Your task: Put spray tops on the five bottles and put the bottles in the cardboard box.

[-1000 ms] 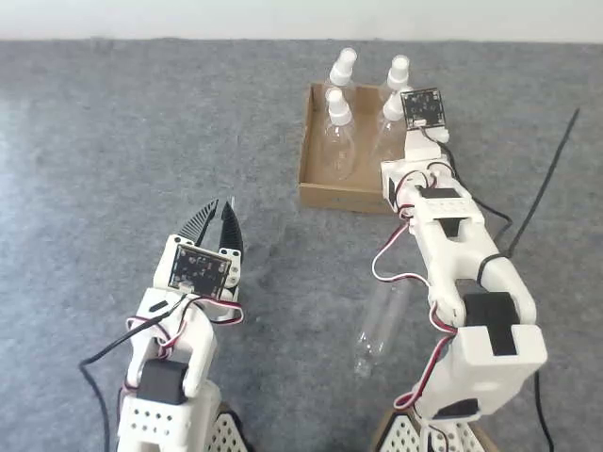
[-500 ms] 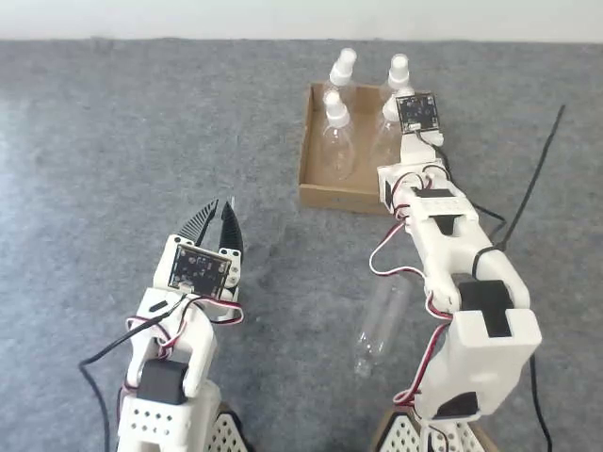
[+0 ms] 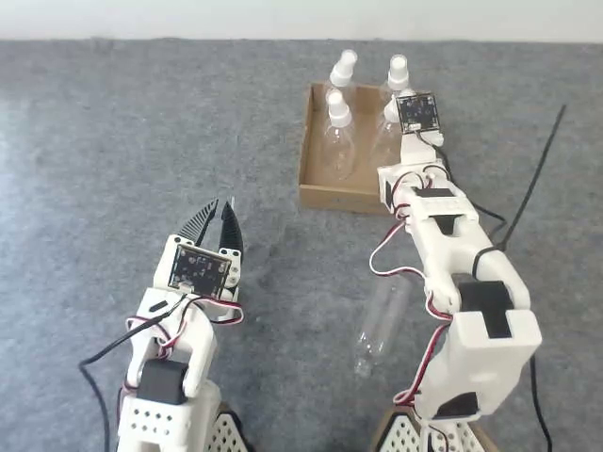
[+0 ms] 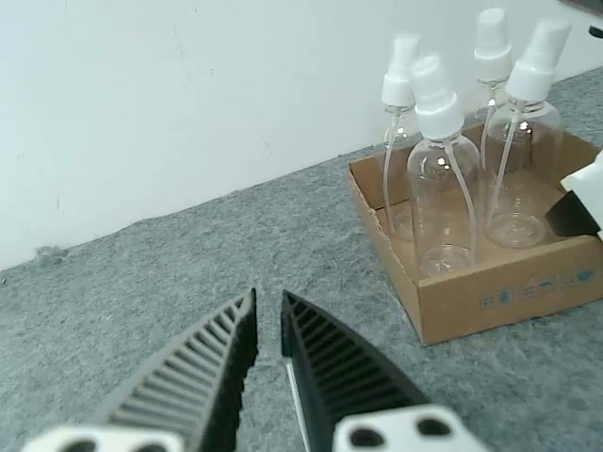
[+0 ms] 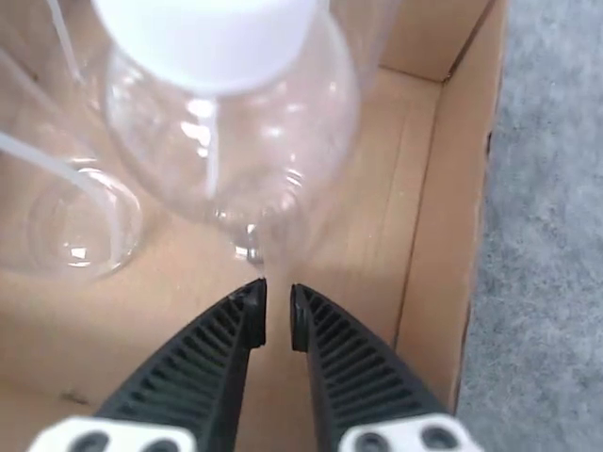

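4 topped bottles (image 3: pixel 337 141) stand in the cardboard box (image 3: pixel 316 193), where the right gripper (image 5: pixel 277 290) hangs, jaws almost together, empty. The left gripper (image 4: pixel 268 299) shows jaws alike. The 5th bottle (image 3: pixel 380 325) lies uncapped beside the right arm, likely needing pickup next.

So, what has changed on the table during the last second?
The right arm moved down a little in the cardboard box, then stopped; its pincer holds nothing. The left arm, the four capped bottles in the box and the uncapped bottle lying on the carpet stayed put.
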